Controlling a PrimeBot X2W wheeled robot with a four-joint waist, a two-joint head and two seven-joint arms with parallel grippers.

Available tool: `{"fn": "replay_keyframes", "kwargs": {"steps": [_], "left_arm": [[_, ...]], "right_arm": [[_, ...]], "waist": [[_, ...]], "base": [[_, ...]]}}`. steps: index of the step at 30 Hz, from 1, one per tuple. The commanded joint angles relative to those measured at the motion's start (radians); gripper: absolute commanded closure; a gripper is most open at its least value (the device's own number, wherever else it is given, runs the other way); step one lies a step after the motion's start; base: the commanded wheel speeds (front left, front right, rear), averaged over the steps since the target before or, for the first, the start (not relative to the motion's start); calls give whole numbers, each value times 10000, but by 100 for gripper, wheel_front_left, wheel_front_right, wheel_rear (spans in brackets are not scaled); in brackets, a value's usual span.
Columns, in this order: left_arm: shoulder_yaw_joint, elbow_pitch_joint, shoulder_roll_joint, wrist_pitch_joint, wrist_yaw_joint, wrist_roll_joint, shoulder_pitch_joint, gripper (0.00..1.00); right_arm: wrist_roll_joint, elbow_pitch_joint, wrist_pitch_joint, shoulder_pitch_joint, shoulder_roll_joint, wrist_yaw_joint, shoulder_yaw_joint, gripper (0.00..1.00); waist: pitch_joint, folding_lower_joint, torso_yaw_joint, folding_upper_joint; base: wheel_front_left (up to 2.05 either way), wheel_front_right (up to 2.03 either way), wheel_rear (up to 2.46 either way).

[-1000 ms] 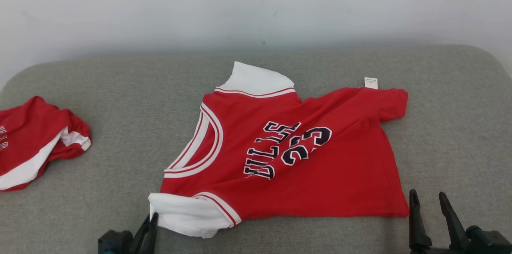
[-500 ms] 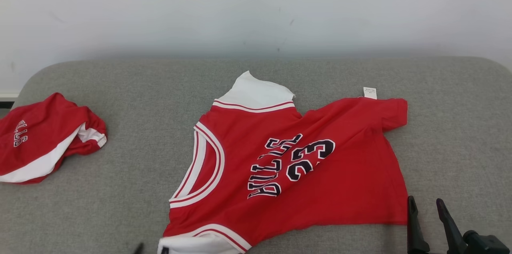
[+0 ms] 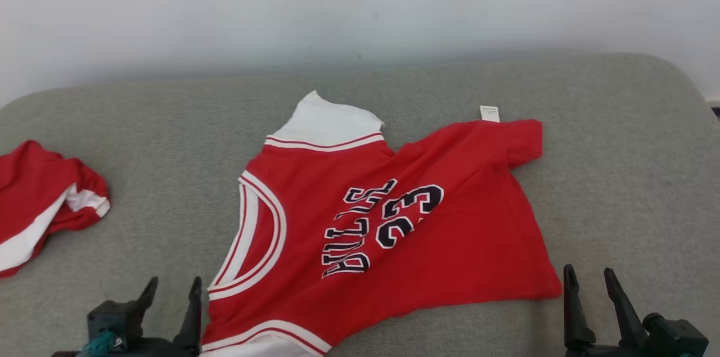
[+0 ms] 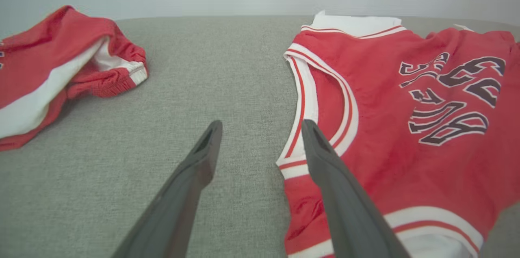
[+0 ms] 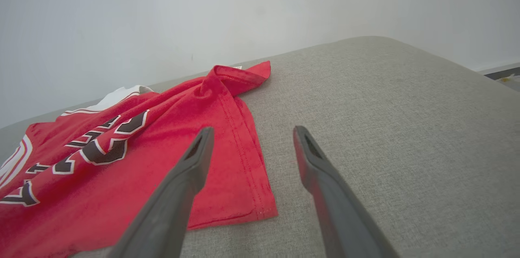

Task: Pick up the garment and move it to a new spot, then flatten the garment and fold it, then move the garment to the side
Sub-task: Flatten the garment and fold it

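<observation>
Well, both tools sit low at the near edge with nothing in them. The left tool (image 3: 173, 289) has its jaws spread wide and empty; its inner finger lies right along the white-and-red trim of the red jersey (image 3: 394, 222), and in its own wrist view that finger crosses the cloth's edge, though I can't tell whether it actually touches. The right tool (image 3: 589, 275) is just as wide open and empty, hovering just beside the jersey's hem corner, one finger over the hem side and the other over bare fabric covering. The jersey lies spread out ahead of and between the two tools, face up and a little wrinkled, its dark lettering and number running sideways, its neckline toward the left tool and its hem toward the right one. A small white label (image 3: 489, 113) pokes out at the far edge, beyond the right tool. Well out past the left tool's outer side sits a second red garment (image 3: 39, 199), bunched up. Everything rests on a padded, grey-fabric counter (image 3: 619, 177) with rounded corners, backed by a plain pale wall (image 3: 360, 3).
</observation>
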Motion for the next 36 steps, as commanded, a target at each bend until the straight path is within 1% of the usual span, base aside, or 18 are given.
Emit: {"fn": "replay_keyframes", "kwargs": {"steps": [1,6,8,9,11,14,15,16,17,24,25,29,31,33,36], "left_arm": [[-58,232,-14,298,-97,-177,-168,0],[-171,962,-50,800,-232,-382,-421,0],[-193,1168,-79,947,-262,-476,-465,0],[-252,1501,-28,1111,-486,-656,-552,0],[-295,1742,-133,1184,-623,-805,-675,0],[-415,1909,-169,1343,-655,-823,-745,0],[-468,1974,-166,1401,-673,-811,-791,2],[-519,2037,-158,1450,-717,-824,-850,68],[-540,2103,-135,1453,-722,-835,-913,99],[-538,2100,279,818,-844,-461,-2069,100],[-542,2023,263,752,-835,-434,-2313,100],[-598,2185,522,840,-933,-299,-3320,100],[-604,2481,435,948,-1019,-504,-3712,100],[-684,2923,683,941,-1078,-400,-4087,100],[-809,3619,749,689,-1141,-384,-4462,100]], "right_arm": [[70,45,-2,-97,54,-24,31,0],[73,59,-2,-188,105,-24,-46,0],[57,53,0,-201,113,-24,-73,0],[53,45,-2,-213,116,-24,-103,0],[54,34,-2,-226,125,-24,-123,0],[17,67,-2,-239,131,-24,-162,0],[0,74,-2,-260,137,-24,-153,0],[-7,80,-2,-284,137,-24,-143,0],[-15,83,-2,-308,136,-24,-128,0],[-29,-7,-2,-370,91,-24,-145,0],[-22,-13,0,-397,73,-24,-147,0],[4,-19,-2,-628,42,-24,-38,0],[-52,-5,-2,-719,81,-24,29,0],[-49,34,-2,-840,87,-24,113,0],[-85,102,-2,-1012,109,-24,195,0]], "waist": [[332,1,-451,0],[566,1,-793,0],[594,1,-835,0],[632,1,-873,0],[645,1,-879,0],[632,1,-846,0],[631,1,-839,0],[634,1,-834,0],[642,1,-837,0],[795,1,-942,0],[841,1,-962,0],[1056,1,-1121,0],[1155,1,-1204,0],[1247,1,-1314,0],[1292,1,-1430,0]], "base": [[0,0,0],[0,0,0],[0,0,0],[0,0,0],[0,0,0],[0,0,0],[0,0,0],[0,0,0],[0,0,0],[0,0,0],[0,0,0],[0,0,0],[0,0,0],[0,0,0],[0,0,0]]}}
